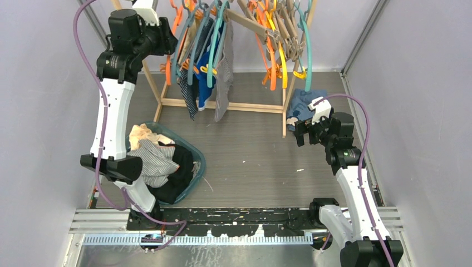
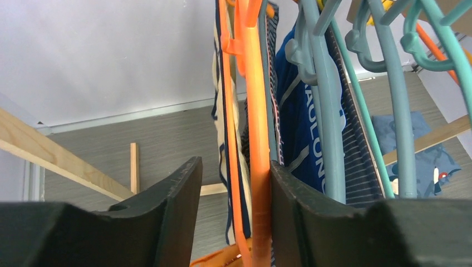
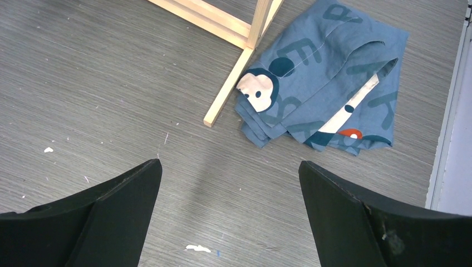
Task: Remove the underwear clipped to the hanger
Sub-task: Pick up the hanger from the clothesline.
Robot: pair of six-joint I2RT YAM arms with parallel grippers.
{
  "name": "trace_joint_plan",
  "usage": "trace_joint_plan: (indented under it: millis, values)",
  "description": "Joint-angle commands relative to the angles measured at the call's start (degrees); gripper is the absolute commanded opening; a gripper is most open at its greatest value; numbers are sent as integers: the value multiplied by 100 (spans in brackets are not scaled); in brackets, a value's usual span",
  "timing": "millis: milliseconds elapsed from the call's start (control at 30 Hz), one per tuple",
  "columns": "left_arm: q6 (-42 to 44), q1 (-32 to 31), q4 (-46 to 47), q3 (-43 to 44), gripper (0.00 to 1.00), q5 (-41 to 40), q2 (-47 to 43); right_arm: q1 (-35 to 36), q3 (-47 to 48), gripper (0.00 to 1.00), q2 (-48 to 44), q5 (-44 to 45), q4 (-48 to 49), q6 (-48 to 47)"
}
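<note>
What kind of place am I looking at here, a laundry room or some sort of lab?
Probably a robot test cell staged as a laundry corner: bare grey partition walls enclose it, a wooden rack carries plastic hangers with underwear, and a basket holds clothes.

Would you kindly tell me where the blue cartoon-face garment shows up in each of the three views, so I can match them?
Top external: the blue cartoon-face garment lies on the table, right of centre.
Left wrist: at the right edge, glimpsed low down behind the teal hangers.
Right wrist: upper right, folded flat.
Shared landmark: the wooden rack foot right beside it.
</note>
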Motion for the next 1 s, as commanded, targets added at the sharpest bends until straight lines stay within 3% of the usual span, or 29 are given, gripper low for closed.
trace_joint_plan:
  millis: [0, 367, 600, 967]
  values:
    - [80, -19, 202, 331, 44, 56, 94, -28, 39, 100, -12, -61, 183, -85]
    - [16, -46, 317, 352, 23, 7, 53, -28, 38, 100, 18, -56, 176, -109]
    - [93, -44, 629, 137, 1, -523, -314, -28, -22, 100, 15, -32, 198, -165]
    - [597, -46, 1059, -101, 0, -989, -762, -28, -4, 100, 51, -68, 139, -175]
